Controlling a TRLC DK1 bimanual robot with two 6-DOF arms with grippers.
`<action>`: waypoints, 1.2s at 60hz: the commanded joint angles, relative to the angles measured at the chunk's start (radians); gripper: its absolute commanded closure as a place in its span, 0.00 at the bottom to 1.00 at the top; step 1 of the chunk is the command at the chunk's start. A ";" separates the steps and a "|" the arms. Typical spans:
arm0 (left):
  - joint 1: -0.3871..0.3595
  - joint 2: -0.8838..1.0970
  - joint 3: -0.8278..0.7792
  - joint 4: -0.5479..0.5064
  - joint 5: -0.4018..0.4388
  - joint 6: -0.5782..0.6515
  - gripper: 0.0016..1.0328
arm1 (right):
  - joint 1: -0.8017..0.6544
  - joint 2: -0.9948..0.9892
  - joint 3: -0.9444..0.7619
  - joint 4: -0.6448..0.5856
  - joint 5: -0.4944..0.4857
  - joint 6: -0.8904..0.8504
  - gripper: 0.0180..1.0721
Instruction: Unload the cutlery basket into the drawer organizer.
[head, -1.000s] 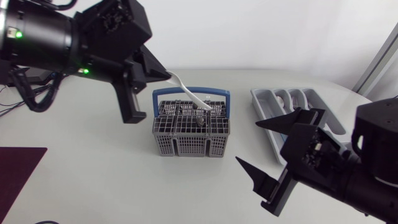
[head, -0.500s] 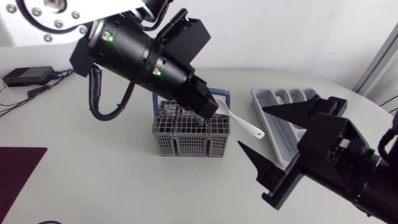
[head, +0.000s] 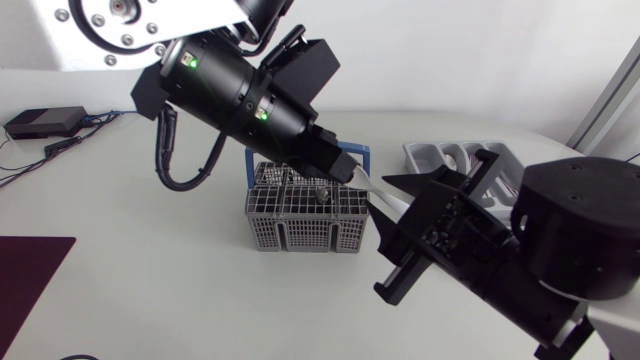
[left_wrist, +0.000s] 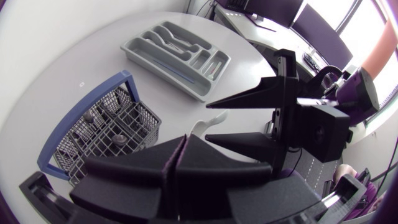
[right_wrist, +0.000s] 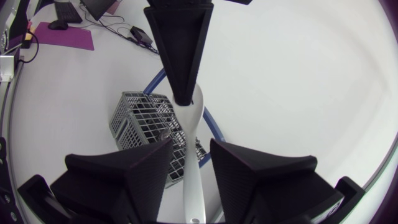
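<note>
The left gripper (right_wrist: 185, 93) is clamped on one end of the white spoon (right_wrist: 193, 174). The right gripper (right_wrist: 189, 146) stands open, with the spoon between its fingers.

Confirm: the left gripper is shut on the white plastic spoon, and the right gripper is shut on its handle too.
Wrong on the right gripper: it is open, its fingers clear of the handle in the right wrist view. The left gripper is shut on the white plastic spoon.
</note>
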 joint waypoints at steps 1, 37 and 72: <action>0.009 0.020 0.025 -0.016 0.019 -0.023 0.87 | -0.002 0.022 -0.026 0.023 0.010 -0.027 0.72; -0.001 0.035 0.031 -0.025 0.037 -0.029 0.87 | -0.011 0.040 -0.046 0.039 0.009 -0.047 0.93; 0.128 -0.026 0.106 -0.004 0.074 -0.023 0.11 | -0.066 -0.147 -0.099 -0.147 -0.096 -0.050 0.94</action>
